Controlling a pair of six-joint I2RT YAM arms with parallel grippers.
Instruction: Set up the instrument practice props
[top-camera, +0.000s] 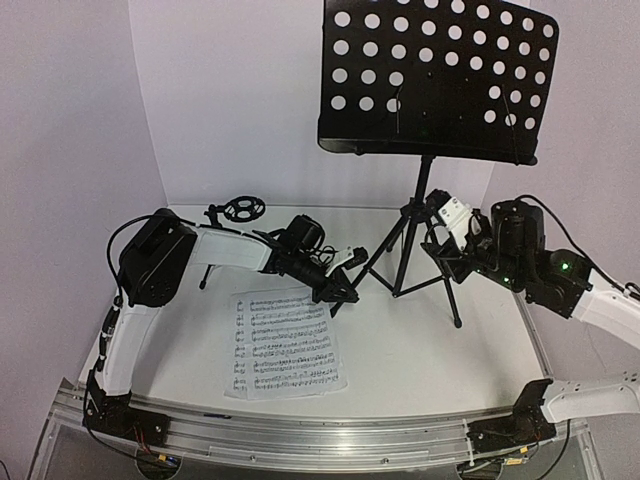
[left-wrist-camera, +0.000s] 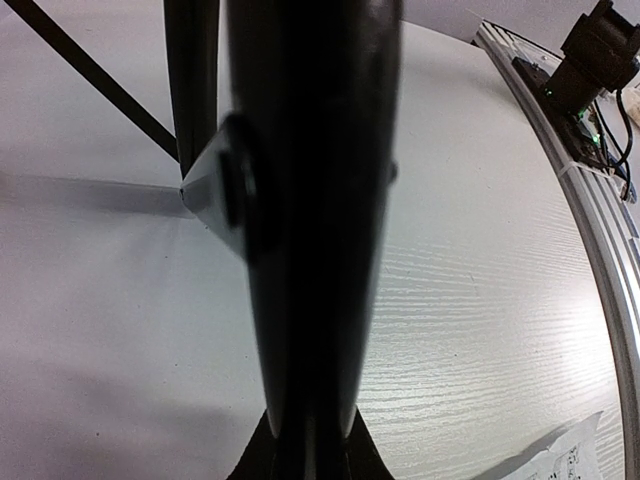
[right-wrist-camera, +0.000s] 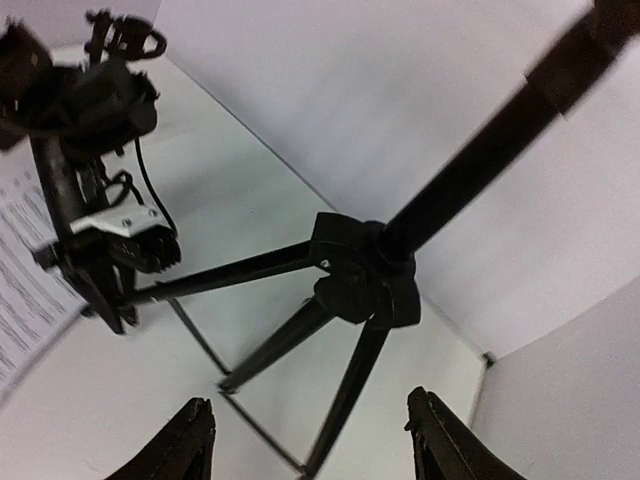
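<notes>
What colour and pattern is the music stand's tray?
The tray is black, perforated with rows of round holes. It shows best in the top external view.

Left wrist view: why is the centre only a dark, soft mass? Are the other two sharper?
Left wrist view: a dark bar sits near the lens, out of focus, while the table grain behind is crisp. Right wrist view: the music stand is sharp at its hub, smeared along its pole. Top external view: evenly lit, sharp, but the front rail bows from lens distortion.
</notes>
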